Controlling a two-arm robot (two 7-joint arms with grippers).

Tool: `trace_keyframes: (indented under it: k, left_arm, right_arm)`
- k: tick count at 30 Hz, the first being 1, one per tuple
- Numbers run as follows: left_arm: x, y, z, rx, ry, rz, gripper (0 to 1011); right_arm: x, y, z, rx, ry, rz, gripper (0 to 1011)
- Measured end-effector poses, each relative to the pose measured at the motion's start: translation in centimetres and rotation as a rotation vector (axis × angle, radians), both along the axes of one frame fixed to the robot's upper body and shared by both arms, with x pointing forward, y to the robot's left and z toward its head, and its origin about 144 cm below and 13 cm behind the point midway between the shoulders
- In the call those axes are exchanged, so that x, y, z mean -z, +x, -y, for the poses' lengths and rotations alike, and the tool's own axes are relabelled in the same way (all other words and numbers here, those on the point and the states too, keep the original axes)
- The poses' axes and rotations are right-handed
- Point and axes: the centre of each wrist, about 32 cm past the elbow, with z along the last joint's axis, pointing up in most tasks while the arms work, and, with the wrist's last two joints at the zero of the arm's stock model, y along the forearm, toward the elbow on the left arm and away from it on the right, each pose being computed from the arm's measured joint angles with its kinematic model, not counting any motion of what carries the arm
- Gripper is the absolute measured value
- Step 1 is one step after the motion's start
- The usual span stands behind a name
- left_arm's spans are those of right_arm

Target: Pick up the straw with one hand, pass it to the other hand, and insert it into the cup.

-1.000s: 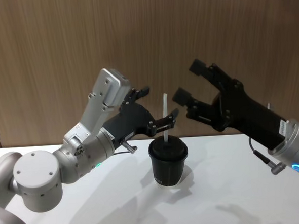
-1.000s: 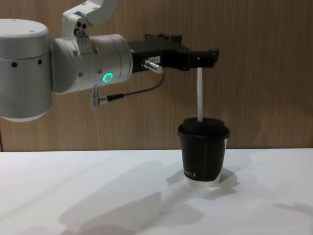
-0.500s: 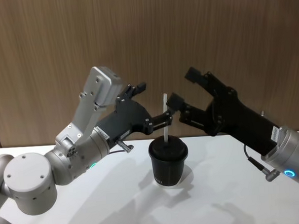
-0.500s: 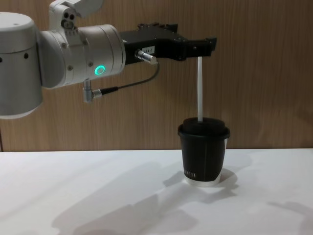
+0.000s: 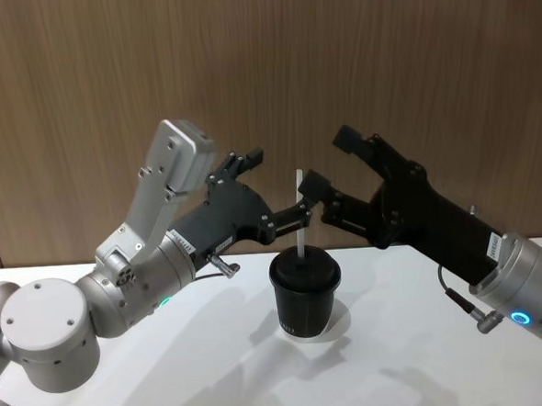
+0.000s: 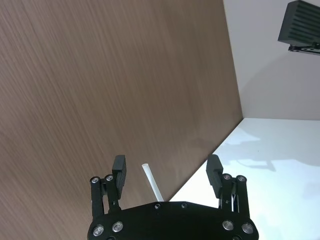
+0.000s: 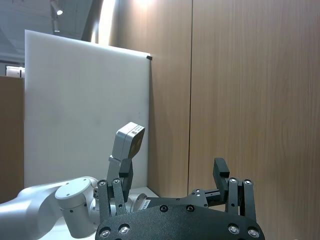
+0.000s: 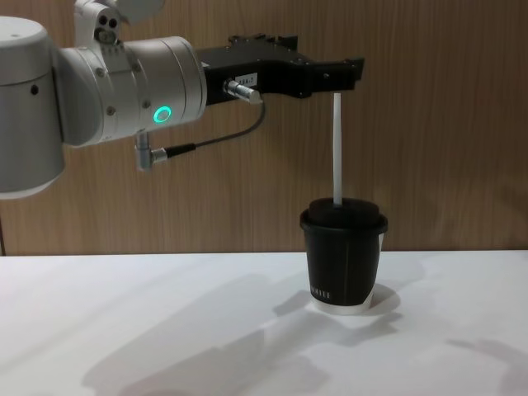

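The black ribbed cup [image 5: 304,298] [image 8: 342,257] stands on the white table. The white straw [image 5: 299,215] [image 8: 337,148] rises upright out of the cup's domed lid. My left gripper [image 5: 281,184] [image 8: 353,73] hovers at the straw's top end and is open. In the left wrist view the straw [image 6: 151,181] lies between the spread fingers of the left gripper [image 6: 166,165], touching neither. My right gripper [image 5: 333,162] [image 7: 172,175] hangs open just right of the straw's top, holding nothing.
The white table [image 5: 428,359] [image 8: 165,330] spreads around the cup with a wooden wall close behind it. The two arms reach in from either side above the cup. A white panel [image 7: 85,110] stands by the wall.
The left gripper has risen slightly and its arm has drawn back to the left. The right gripper has moved left, closer to the straw's top. Straw and cup have not moved.
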Motion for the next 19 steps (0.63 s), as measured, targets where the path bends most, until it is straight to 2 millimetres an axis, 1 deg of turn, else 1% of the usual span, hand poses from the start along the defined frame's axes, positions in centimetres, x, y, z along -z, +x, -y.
trace_keyframes:
  k: [19]
  left_arm:
    - [-0.06, -0.11, -0.09, 0.002, -0.003, -0.001, 1003]
  right_arm:
    - [0.12, -0.06, -0.14, 0.001, 0.005, -0.005, 1001]
